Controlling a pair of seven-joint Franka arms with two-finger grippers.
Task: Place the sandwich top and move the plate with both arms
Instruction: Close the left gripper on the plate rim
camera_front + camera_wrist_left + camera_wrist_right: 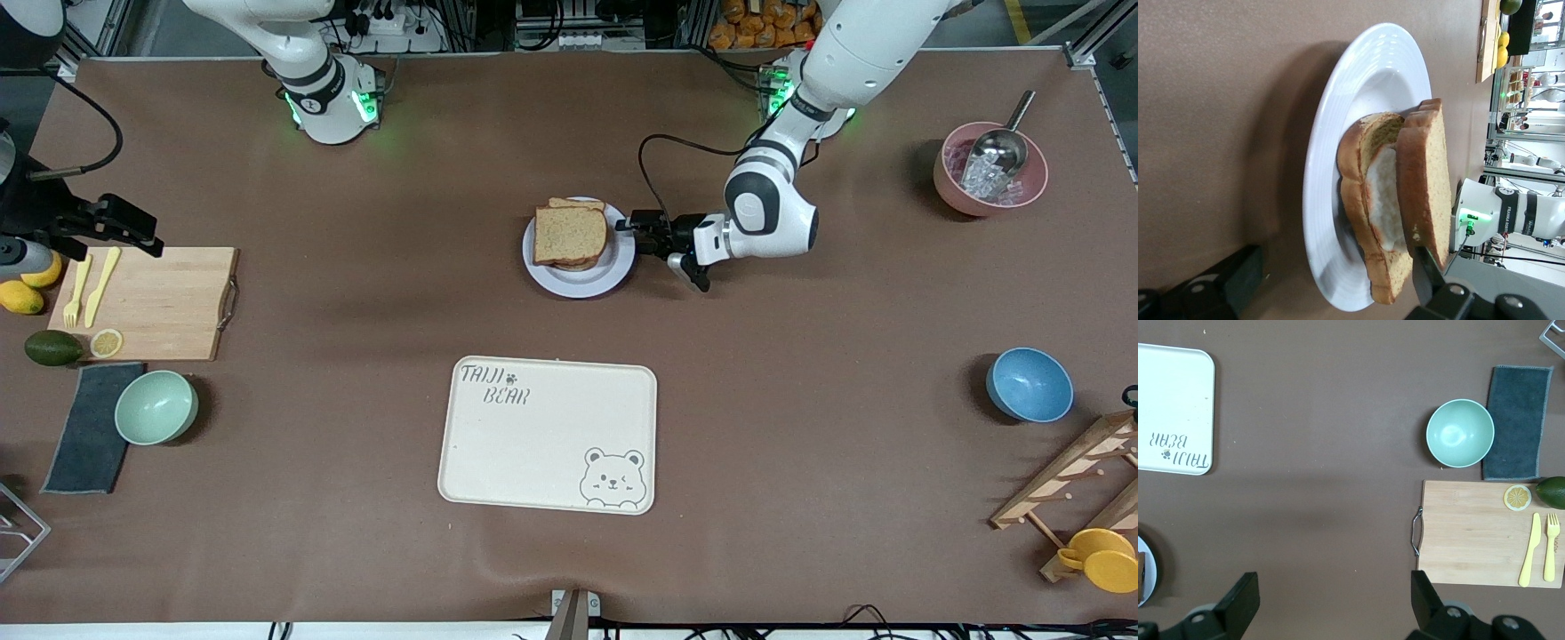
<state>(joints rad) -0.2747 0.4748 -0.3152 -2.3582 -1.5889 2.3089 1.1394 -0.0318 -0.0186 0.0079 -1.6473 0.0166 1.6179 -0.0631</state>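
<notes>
**Top slice on, plate not yet moved**

Your sandwich top (570,233) already lies on the egg slice (1379,200), on the plate (580,279) mid-table. The left gripper (642,231) sits at the plate's rim, fingers spread around slice and plate edge. The right gripper (1331,603) hangs open over the cutting board (160,302), waiting. Bare table surrounds the plate; the tray (548,434) lies nearer the camera.
</notes>
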